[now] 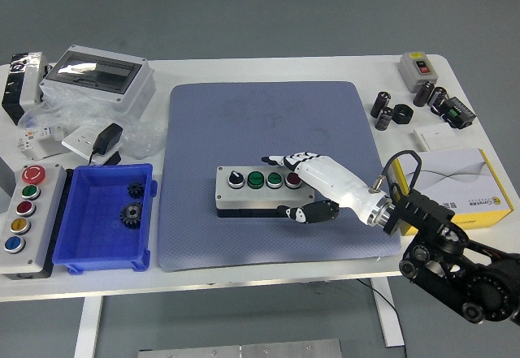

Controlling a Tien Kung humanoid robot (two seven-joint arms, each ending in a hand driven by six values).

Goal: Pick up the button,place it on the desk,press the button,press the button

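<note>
A grey button box (244,192) lies on the blue-grey mat (268,131), with a black knob, two green buttons and a red button (292,182) in a row on top. My right hand (302,181), white with black joints, comes in from the lower right. Its fingers (280,161) stretch over the box's right end above the red button, and its thumb (307,213) lies at the box's front right corner. It grips nothing. My left hand is out of view.
A blue bin (104,216) with two gears and a five-button control box (26,208) sit at the left. A grey enclosure (96,78) and bagged parts are at the back left. A yellow-white carton (455,181), capacitors (388,110) and a small switch box (419,67) are at the right.
</note>
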